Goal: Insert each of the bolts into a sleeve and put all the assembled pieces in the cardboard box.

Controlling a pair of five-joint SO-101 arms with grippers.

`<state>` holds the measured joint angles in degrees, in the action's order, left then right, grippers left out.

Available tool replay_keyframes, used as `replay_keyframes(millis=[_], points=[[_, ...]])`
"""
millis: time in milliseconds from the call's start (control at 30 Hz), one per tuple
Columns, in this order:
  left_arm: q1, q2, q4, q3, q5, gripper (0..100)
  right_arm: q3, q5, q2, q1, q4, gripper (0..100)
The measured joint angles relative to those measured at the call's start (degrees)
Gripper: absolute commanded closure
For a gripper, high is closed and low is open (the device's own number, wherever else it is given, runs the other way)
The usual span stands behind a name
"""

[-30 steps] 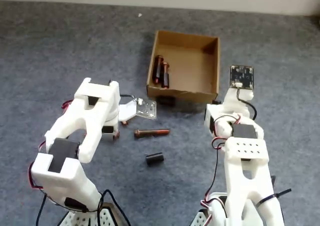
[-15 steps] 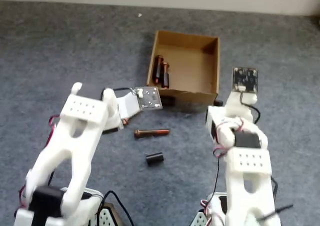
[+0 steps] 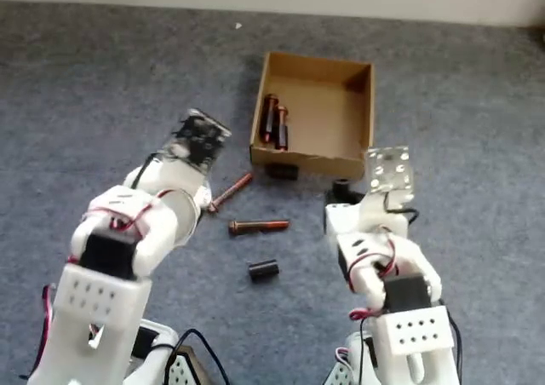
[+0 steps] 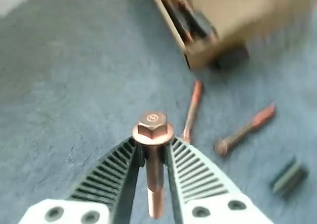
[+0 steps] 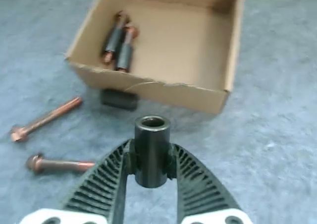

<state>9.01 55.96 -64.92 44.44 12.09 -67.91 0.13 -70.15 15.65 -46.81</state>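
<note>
I'm working over a grey carpet (image 3: 102, 70). The cardboard box (image 3: 311, 160) sits in the upper middle of the high view. Two assembled pieces (image 3: 274, 122) lie side by side against its left wall.

The left gripper (image 4: 153, 147) is closed firmly on a bolt (image 4: 153, 131). The bolt is pinched between the fingers, with its hex head just past the tips and its shank running back toward the wrist. The right gripper (image 5: 151, 157) is clamped on a black sleeve (image 5: 151, 135), whose open bore pokes out beyond the fingertips. In the high view, a dark shape just below the box's front wall may be that same sleeve, but I can't be sure.

In the middle of the high view, a level bolt (image 3: 258, 226) lies on the carpet. A slanted bolt (image 3: 230, 192) lies just above it, to the left. A loose sleeve (image 3: 263, 271) lies below the two of them. A second sleeve (image 3: 283, 171) sits just beside the box's front wall.
</note>
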Motion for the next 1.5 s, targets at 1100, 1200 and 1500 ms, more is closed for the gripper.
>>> replay_keyframes(millis=[1100,1200,1500], points=[[25.6,15.2,30.8,13.7,-25.9,100,-16.6,6.7,-34.0,18.5,1.8,99.3],[25.5,15.2,33.0,14.5,-25.9,100,-16.7,6.7,-34.1,18.5,1.8,99.3],[25.5,15.2,33.5,14.7,-25.9,100,-16.7,6.7,-34.1,18.5,1.8,99.3]])
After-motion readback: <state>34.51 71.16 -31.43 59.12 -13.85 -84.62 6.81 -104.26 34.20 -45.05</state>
